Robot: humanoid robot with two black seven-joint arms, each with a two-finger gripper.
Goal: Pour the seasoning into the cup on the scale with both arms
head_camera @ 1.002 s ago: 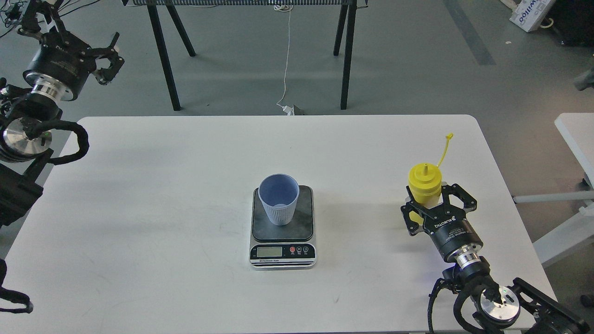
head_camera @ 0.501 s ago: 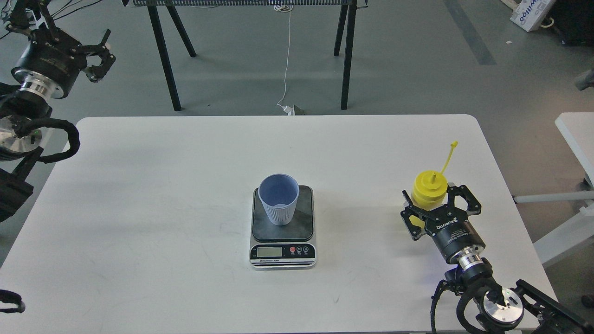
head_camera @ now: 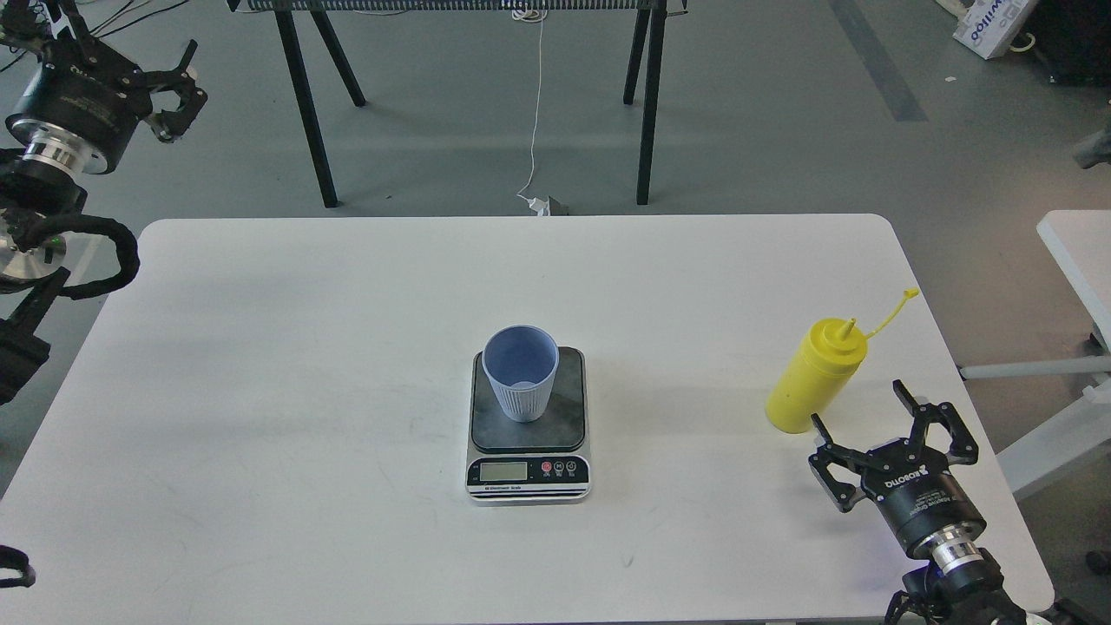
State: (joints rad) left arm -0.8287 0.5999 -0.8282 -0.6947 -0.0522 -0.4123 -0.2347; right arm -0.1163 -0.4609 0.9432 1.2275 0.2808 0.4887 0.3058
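Two grippers, one bottle, one cup, one scale: both grippers hold nothing.

Your right gripper sits with its fingers spread apart, just beside the one yellow seasoning bottle, which stands free on the white table with its cap tether pointing right. White lettering on the gripper body is legible only in part. Your left gripper is raised off the table's far-left corner, fingers apart. At centre, one light-blue cup stands upright on the one scale, whose front carries one LCD and three round buttons.
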